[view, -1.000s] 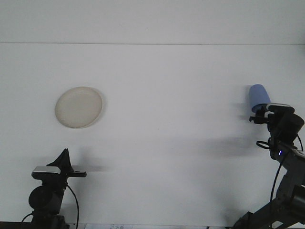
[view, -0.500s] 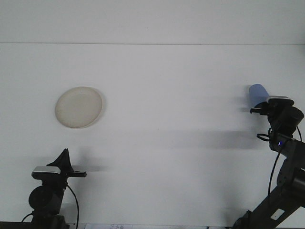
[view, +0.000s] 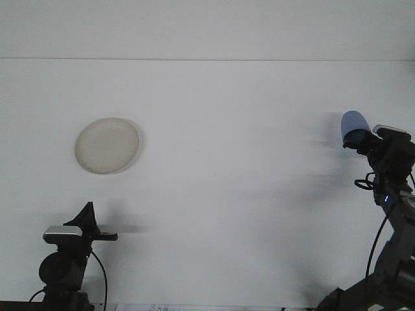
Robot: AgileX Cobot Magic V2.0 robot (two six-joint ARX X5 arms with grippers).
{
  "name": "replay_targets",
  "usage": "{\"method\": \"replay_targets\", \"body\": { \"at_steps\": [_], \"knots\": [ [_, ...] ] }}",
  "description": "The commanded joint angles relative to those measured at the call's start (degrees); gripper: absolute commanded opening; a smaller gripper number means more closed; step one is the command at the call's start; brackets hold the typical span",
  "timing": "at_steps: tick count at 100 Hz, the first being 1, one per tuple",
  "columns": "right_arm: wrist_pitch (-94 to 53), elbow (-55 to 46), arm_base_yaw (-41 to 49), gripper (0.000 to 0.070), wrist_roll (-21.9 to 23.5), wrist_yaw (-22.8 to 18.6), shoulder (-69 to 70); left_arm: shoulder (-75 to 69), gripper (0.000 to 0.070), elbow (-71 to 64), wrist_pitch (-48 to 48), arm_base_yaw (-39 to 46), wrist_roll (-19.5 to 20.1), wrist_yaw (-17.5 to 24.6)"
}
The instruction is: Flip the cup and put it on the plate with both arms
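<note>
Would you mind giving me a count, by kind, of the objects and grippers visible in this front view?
Cups: 1, the blue cup, at the right gripper
Plates: 1, the plate, on the table
Grippers: 2, the right one and the left gripper
Total: 4

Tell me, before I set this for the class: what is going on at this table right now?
A two-armed robot is working on a white table. Its right end effector is at a small blue plastic cup on the right side, which looks tilted; the grip itself is hidden behind the wrist. The round cream plate lies empty on the left side, far from the cup. The left end effector waits low near the front edge, holding nothing, nearer to the plate.
</note>
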Motion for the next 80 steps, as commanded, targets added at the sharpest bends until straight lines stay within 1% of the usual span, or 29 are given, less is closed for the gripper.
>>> {"method": "replay_targets", "body": {
  "at_steps": [1,7,16,25,35,44,56,63,80],
  "knots": [
    [-7.45,1.75,1.51,0.0,6.78,-0.63,-4.87,-0.09,0.0014,-1.11,0.59,-0.07,0.74,-0.22],
    [-17.97,3.21,3.65,0.0,6.19,-0.76,-9.73,-0.09,0.0014,-1.11,0.59,-0.07,0.74,-0.22],
    [-33.99,6.64,8.55,0.0,2.14,-0.61,-16.61,-0.09,0.0014,-1.11,0.59,-0.07,0.74,-0.22],
    [-46.58,10.97,14.82,0.0,0.85,-0.55,-21.59,-0.09,0.0014,-1.11,0.59,-0.07,0.74,-0.22],
    [-61.46,18.25,23.32,0.0,-1.42,-0.52,-22.73,-0.09,0.0014,-1.11,0.59,-0.07,0.74,-0.22],
    [-73.11,24.55,32.44,0.0,-3.74,1.51,-21.03,-0.09,0.0014,-1.11,0.59,-0.07,0.74,-0.22],
    [-82.97,30.03,44.78,0.0,-4.35,8.24,-17.2,-0.09,0.0014,-1.11,0.59,-0.07,0.74,-0.22],
    [-85.96,31.69,51.43,0.0,-4.31,10.88,-14.45,-0.09,0.0014,-1.11,0.59,-0.07,0.74,-0.22],
    [-89.09,32.2,63.17,0.0,-4.17,11.39,-7.37,-0.09,0.0014,-1.11,0.59,-0.07,0.74,-0.22]
  ]
}}
